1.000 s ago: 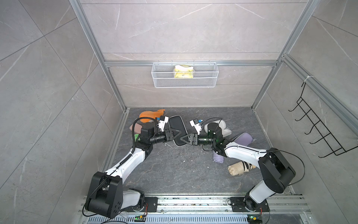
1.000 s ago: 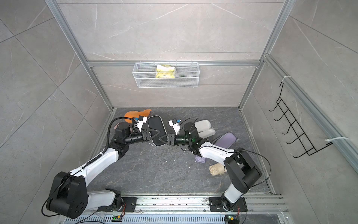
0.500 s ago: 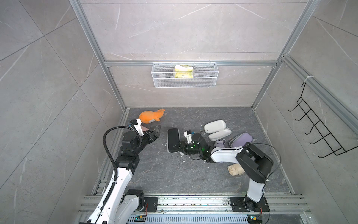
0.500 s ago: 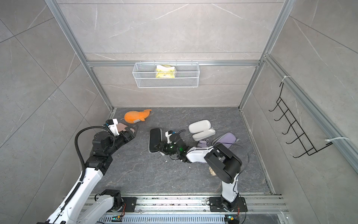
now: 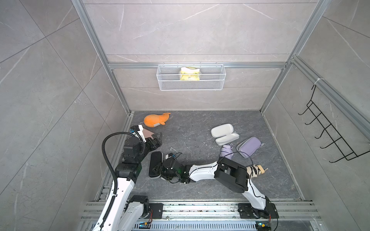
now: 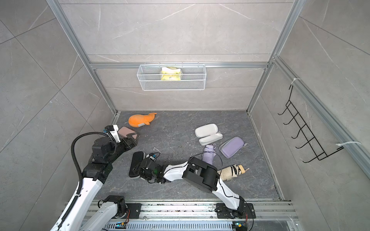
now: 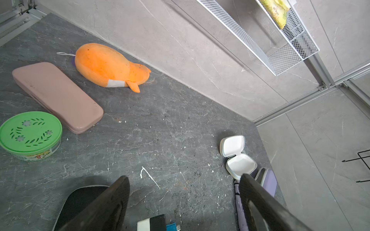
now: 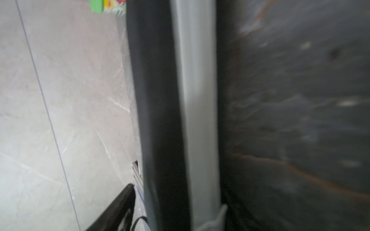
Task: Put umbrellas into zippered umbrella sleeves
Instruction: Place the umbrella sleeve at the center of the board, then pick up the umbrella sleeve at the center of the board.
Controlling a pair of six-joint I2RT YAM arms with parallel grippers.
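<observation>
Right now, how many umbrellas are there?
2. The lavender fabric umbrella lies by the cream rigid case; the beige fabric umbrella beside the right arm. Others may be hidden.

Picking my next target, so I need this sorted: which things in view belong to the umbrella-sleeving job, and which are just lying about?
Job: black sleeve, cream sleeve, lavender sleeve, lavender umbrella, beige umbrella.

Lying about: orange plush whale, pink case, green-lidded tub, wire basket with yellow packet, hook rack.

Left tool (image 7: 183, 177) let go, backed toward the wall (jaws wide); black sleeve (image 5: 155, 159) now on desk (image 5: 190, 136) up front, right tool (image 5: 159, 170) followed
</observation>
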